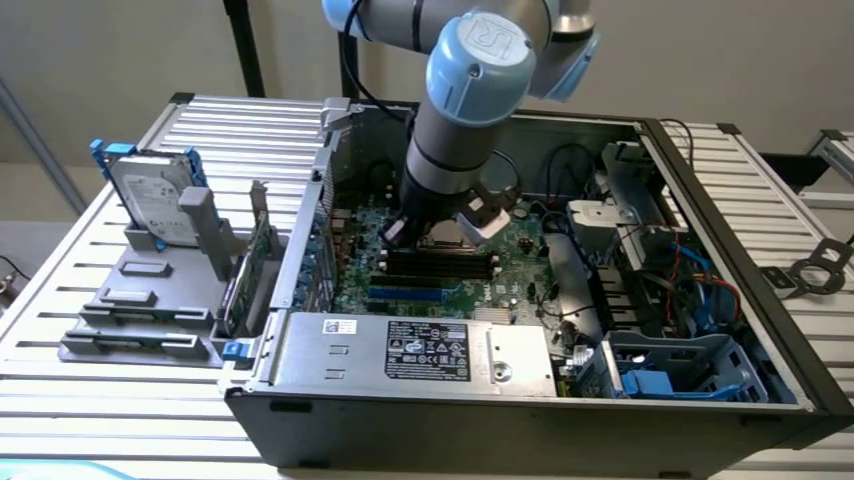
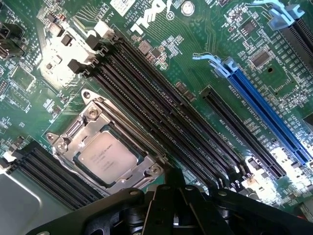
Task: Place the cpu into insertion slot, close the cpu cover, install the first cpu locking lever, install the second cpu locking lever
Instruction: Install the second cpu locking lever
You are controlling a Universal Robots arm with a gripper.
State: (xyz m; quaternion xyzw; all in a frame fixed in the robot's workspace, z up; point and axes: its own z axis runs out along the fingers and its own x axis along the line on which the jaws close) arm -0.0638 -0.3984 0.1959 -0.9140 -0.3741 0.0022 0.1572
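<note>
The small square cpu has a brushed silvery-grey metal top with a dull sheen. The thin silver metal cpu cover framing it is bright and reflective. The green motherboard has a smooth, lightly glossy lacquered surface. The long blue expansion slot is glossy plastic. The black gripper housing is matt.

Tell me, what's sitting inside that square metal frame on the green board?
A cpu with a silvery top lies inside the cpu cover. The socket beneath it is hidden by the chip itself.
</note>
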